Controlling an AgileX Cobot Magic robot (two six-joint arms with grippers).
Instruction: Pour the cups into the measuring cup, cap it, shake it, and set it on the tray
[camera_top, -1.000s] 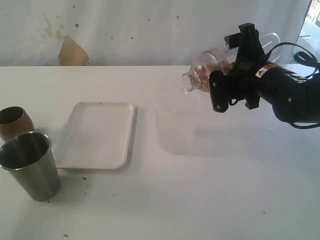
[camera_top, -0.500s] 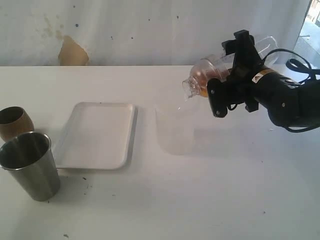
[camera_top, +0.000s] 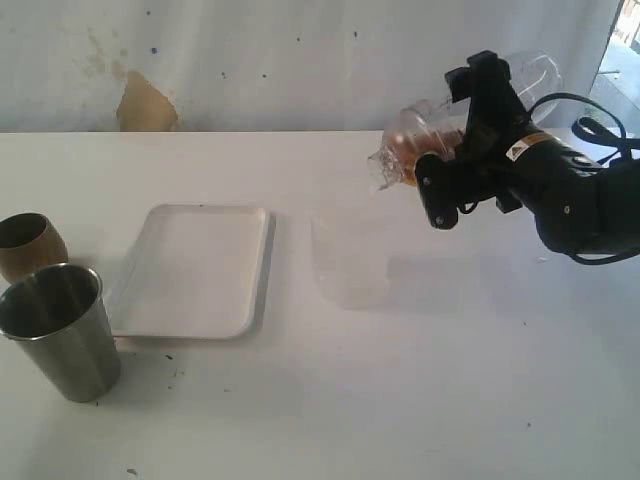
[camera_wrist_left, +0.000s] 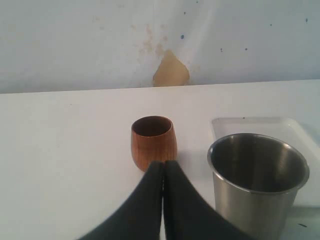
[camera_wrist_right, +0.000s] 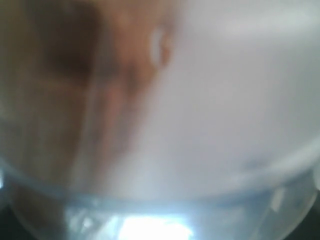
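Robot scene on a white counter (camera_top: 420, 400). The right fingers (camera_top: 487, 105) are clamped around a clear bottle-like cup (camera_top: 415, 140). They hold it in the air on its side, above and to the right of a frosted beaker (camera_top: 350, 260) that stands on the counter. Amber liquid sits inside the held cup.

Half a second ago the cup's lower end dipped toward the beaker. Now that end is a little higher and the cup is tipped a little more steeply. No stream falls from it. This small rocking suggests the pouring step is under way, with capping and shaking still to come. The lower end is an open mouth. The right wrist view shows only blurred clear plastic and brown.

Everything on the counter is where it was a second ago. The left fingers (camera_wrist_left: 150, 200) are pressed together, holding nothing, near the brown cup (camera_wrist_left: 153, 142).

Counts:
- Two cups at the far left: one steel tumbler (camera_top: 62, 330), which looks empty, and the brown cup just behind it.
- One clear bottle-like cup.
- One beaker, the measuring cup.
- One white tray (camera_top: 195, 265), bare, between the cups and the beaker. It awaits the measuring cup.
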